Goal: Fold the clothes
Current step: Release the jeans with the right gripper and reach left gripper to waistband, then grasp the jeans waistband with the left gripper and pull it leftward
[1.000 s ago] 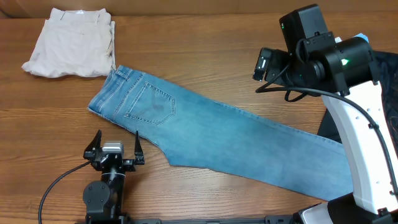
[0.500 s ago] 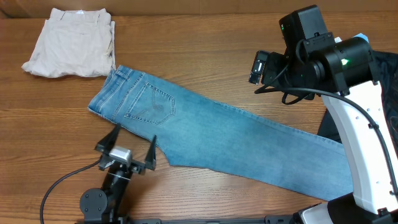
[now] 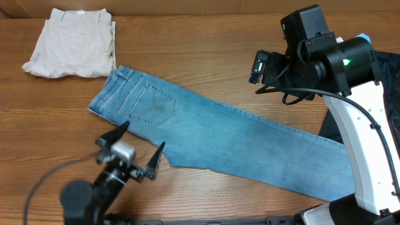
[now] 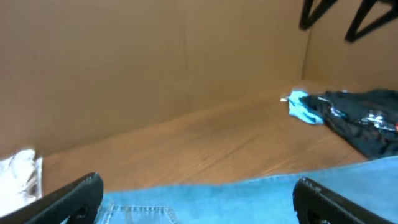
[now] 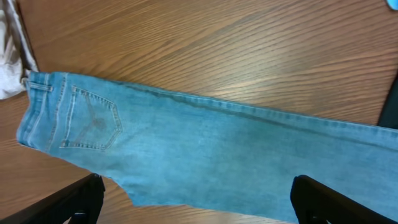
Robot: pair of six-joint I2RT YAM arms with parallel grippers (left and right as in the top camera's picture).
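The clothes, light-blue jeans [image 3: 212, 134], lie flat and slanted across the wooden table, waist and back pocket at upper left, legs running to the lower right. My left gripper [image 3: 144, 136] is open at the near edge of the seat, close to the crotch notch. In the left wrist view its fingers [image 4: 74, 198] stand wide apart over the jeans [image 4: 217, 198]. My right gripper [image 3: 257, 67] hangs high above the table beyond the legs, open. In the right wrist view the jeans [image 5: 205, 140] spread out far below its fingers [image 5: 323, 200], nothing between them.
Folded cream-beige trousers [image 3: 72, 42] lie at the far left corner. Black garments [image 4: 367, 121] with a small bright-blue cloth [image 4: 305, 106] sit at the right edge. A cardboard wall [image 4: 155, 56] closes the back. The right arm's white link [image 3: 369, 156] hides the leg ends.
My left gripper has swung up and right from the bare table to the jeans' near edge, turning as it went. The right gripper has shifted slightly left. The jeans have not moved.
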